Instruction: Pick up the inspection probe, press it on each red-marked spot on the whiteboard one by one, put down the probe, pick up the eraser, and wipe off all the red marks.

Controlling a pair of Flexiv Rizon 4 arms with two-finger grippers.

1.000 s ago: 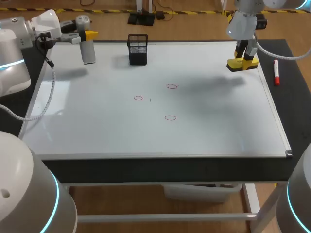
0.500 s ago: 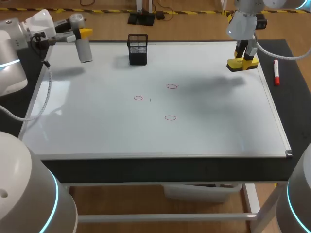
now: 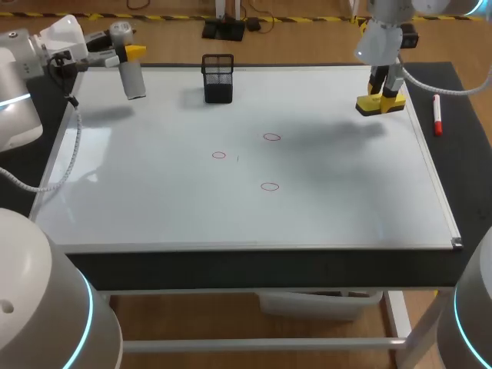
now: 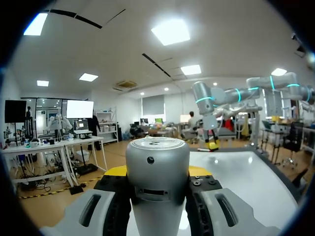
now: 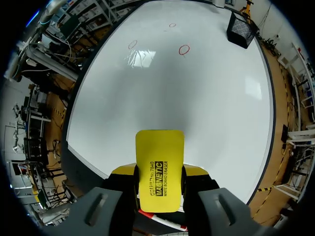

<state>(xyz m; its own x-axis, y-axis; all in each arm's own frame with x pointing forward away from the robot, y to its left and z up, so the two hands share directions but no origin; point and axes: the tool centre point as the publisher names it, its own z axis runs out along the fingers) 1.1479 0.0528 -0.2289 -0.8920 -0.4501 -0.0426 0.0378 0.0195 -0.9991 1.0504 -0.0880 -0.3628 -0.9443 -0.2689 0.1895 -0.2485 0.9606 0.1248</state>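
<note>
probe (image 4: 157, 172): lower end cut off at the edge (left wrist view)
eraser (image 5: 159, 167): underside hidden
speck (image 3: 237, 159): too small to tell what it is

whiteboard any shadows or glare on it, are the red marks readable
Head view: soft grey shadows lie on the whiteboard beside the eraser and near the probe; the three red marks are legible. Right wrist view: a bright glare patch sits beside the marks, and the fisheye bends the board's edges.

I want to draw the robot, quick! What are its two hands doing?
Left gripper: shut, holding the inspection probe.
Right gripper: shut, holding the eraser.
</note>
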